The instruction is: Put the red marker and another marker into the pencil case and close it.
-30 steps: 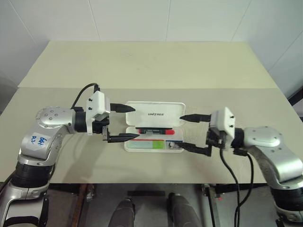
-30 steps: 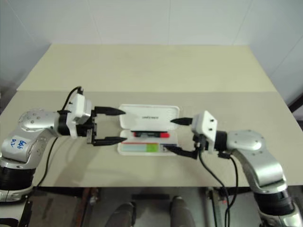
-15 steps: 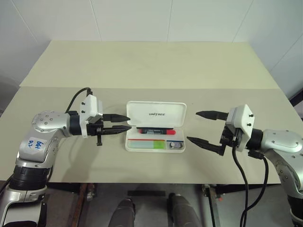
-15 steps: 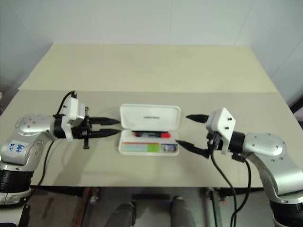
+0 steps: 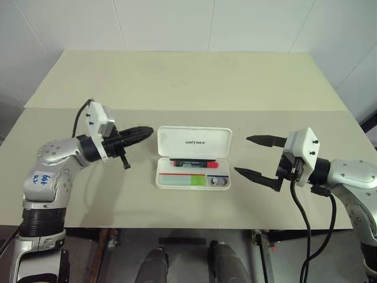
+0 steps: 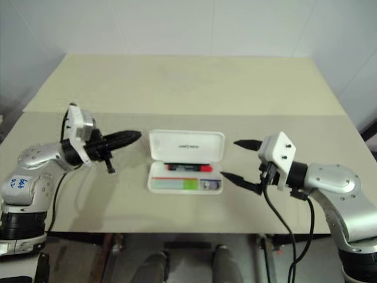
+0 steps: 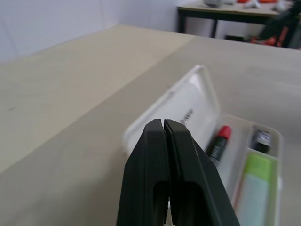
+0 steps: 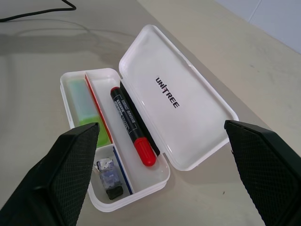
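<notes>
The white pencil case (image 5: 172, 139) lies open in the middle of the table, its lid (image 8: 188, 113) tilted up at the back. The red marker (image 8: 128, 123) lies in the rear compartment, and a pale block with a green end in the front one. My left gripper (image 5: 147, 131) is shut on nothing, its tip just left of the lid's left corner. In the left wrist view its fingers (image 7: 178, 141) press together before the case. My right gripper (image 5: 241, 155) stands open just right of the case, not touching it.
A small dark object (image 8: 109, 176) sits in the case's small corner compartment. The beige table (image 5: 188, 82) stretches wide behind the case, with a seam across its middle. A black cable (image 8: 33, 14) runs along my left arm.
My left gripper has shut, drawn back to the left of the case and swung up toward the lid's corner. My right gripper has backed away to the right, still open.
</notes>
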